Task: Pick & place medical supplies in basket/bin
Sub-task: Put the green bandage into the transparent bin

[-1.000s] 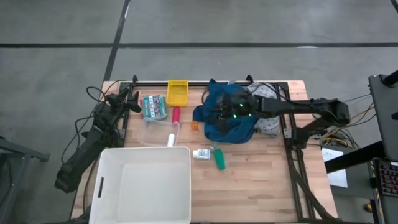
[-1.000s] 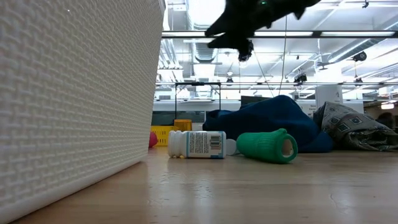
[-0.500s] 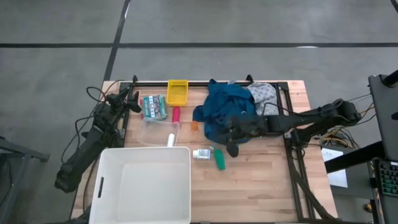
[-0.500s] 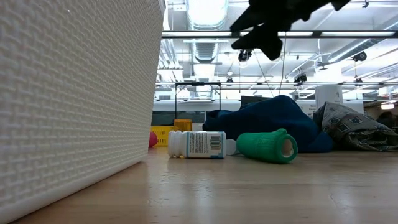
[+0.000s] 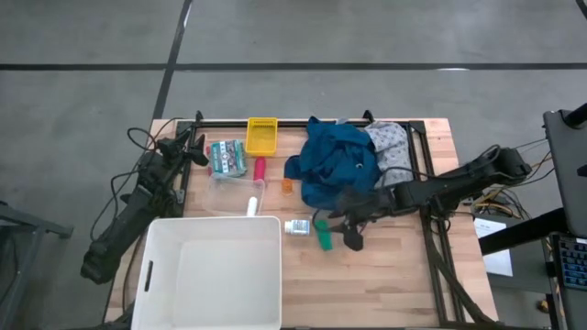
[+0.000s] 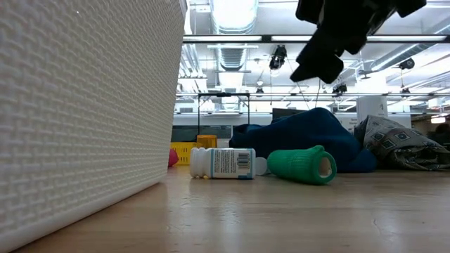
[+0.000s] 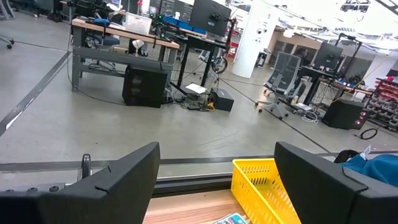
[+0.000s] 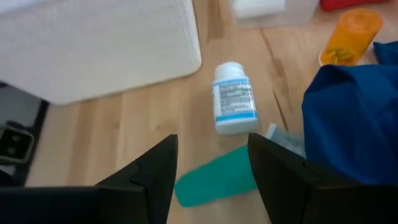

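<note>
High view shows the right gripper [image 5: 352, 236] has swung off the blue garment [image 5: 335, 165], where it hung a second ago, and now hovers over the bare wood just right of the green bottle [image 5: 324, 237] — near side of the table, middle. Its wrist view looks down between two parted fingers [image 8: 155, 180] at that green bottle, with the white bottle [image 8: 234, 106] just beyond and the corner of the white tub [image 8: 112, 43] further left. The jaws stand partly open and hold nothing. The low view has the gripper well above the table, so no contact yet. It reads as lining up a pick on the green bottle, with a descent yet to come. The tub [image 5: 213, 275] sits at the near left, nothing inside it — every supply is yet to be moved. The left gripper [image 7: 211, 180] waits by the far left edge, open and empty.
</note>
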Tool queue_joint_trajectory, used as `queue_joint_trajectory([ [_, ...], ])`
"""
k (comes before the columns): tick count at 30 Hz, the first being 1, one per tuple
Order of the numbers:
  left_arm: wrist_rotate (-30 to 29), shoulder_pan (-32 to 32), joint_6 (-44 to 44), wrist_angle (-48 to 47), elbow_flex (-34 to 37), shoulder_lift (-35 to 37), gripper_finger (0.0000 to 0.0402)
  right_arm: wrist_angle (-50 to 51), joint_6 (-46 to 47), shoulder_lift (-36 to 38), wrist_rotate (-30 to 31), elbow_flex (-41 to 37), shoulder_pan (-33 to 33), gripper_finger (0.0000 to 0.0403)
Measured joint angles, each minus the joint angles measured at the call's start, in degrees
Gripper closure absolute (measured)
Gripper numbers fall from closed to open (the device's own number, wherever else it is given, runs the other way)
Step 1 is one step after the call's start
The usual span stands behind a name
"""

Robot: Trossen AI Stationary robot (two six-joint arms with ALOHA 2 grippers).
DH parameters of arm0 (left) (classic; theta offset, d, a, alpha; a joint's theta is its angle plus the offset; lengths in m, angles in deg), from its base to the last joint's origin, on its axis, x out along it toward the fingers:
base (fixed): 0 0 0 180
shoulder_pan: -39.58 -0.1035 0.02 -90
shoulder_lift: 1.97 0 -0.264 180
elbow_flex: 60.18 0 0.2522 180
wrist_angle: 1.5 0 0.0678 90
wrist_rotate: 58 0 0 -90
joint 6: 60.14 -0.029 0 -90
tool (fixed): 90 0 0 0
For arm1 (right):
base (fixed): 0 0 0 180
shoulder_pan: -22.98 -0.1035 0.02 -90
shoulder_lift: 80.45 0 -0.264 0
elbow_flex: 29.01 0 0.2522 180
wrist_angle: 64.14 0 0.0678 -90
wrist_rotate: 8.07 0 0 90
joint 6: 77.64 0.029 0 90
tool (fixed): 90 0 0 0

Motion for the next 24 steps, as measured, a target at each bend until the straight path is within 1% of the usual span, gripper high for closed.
queue_joint_trajectory([
  [3,0.0,0.0,0.0,0.0,0.0,0.0,0.0080,0.7,-3.6,-0.3,0.0,-0.1,0.0,0.0211],
  [6,0.0,0.0,0.0,0.0,0.0,0.0,0.0080,1.2,-13.3,-0.5,0.0,-0.1,0.0,0.0211],
  [8,0.0,0.0,0.0,0.0,0.0,0.0,0.0080,0.7,-22.6,-0.5,0.0,-0.1,0.0,0.0211],
  [11,0.0,0.0,0.0,0.0,0.0,0.0,0.0080,0.2,-39.8,-0.5,0.0,-0.1,0.0,0.0211],
  [14,0.0,0.0,0.0,0.0,0.0,0.0,0.0080,-0.4,-52.3,-1.0,0.4,0.0,0.2,0.0211],
  [20,0.0,0.0,0.0,0.0,0.0,0.0,0.0080,-0.9,-62.4,-3.0,0.4,0.0,0.2,0.0211],
  [24,0.0,0.0,0.0,0.0,0.0,0.0,0.0080,-1.0,-70.7,-4.9,0.1,0.0,0.2,0.0211],
])
